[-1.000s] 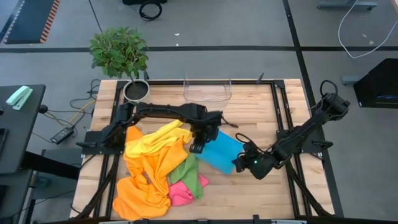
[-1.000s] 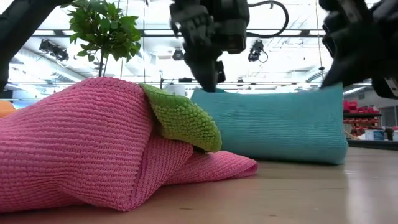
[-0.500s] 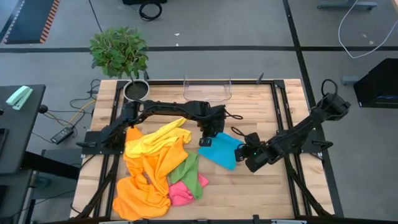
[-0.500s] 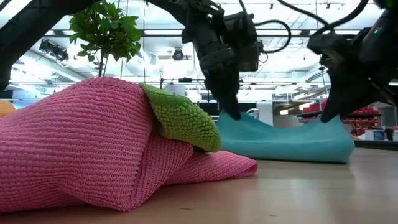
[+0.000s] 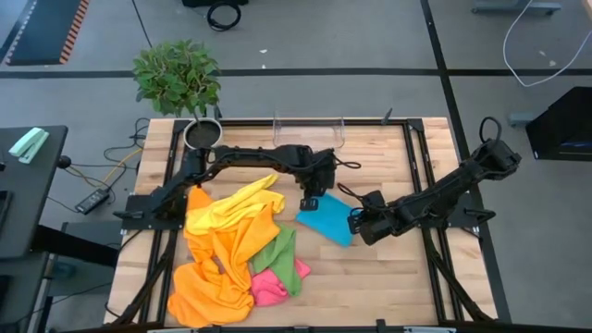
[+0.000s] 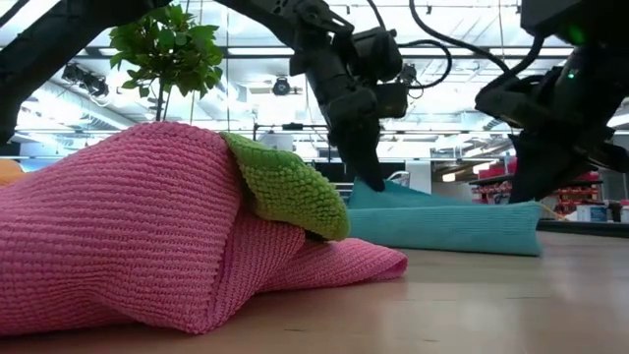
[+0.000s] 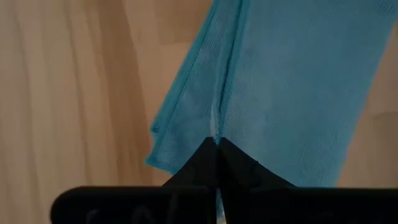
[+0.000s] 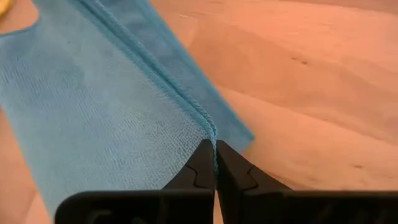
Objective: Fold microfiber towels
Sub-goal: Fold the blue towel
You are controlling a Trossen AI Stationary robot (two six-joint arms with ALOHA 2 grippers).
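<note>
Blue towel [image 5: 326, 218] lies mid-counter [image 5: 388, 277], its long axis running between my two claws: left claw [image 5: 309, 202] clamped on its far corner, right claw [image 5: 356, 222] clamped on its far edge. Wrist views show doubled layers pinched; overhead shows the unfolded pile [image 5: 231, 250] beside it, nearer my left arm

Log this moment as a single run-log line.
step: folding blue towel | left gripper: shut on blue towel edge | right gripper: shut on blue towel edge | other towels: piled, untouched
</note>
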